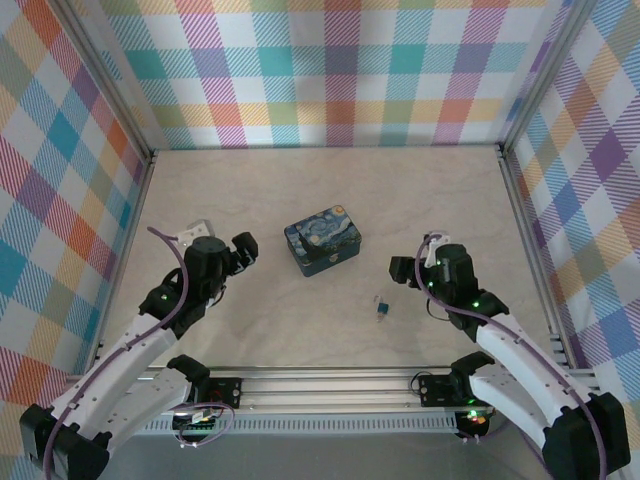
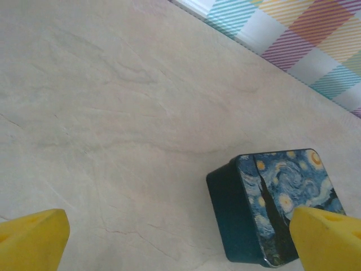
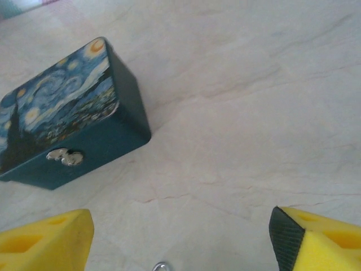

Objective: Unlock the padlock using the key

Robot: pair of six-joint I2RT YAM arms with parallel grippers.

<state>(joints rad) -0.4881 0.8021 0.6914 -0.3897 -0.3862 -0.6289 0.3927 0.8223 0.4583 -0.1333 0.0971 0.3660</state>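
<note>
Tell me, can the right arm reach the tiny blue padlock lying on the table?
Probably yes: the tiny blue padlock lies on bare tabletop close to the open right gripper, with nothing between them. The dark-blue starry-print tin box stands apart, farther back.

The top external camera is looking down from high above and behind the arm bases, taking in the whole pale marble-patterned table (image 1: 300,190) and the plaid-patterned walls (image 1: 330,70) from afar. The left wrist camera is hovering close over the tabletop, facing forward and rightward past the left gripper (image 2: 180,240). The right wrist camera is sitting low and close, facing leftward past the right gripper (image 3: 180,237). All three are sharing the dark-blue starry-night-print rectangular tin box (image 1: 323,240) (image 2: 271,214) (image 3: 62,118).
</note>
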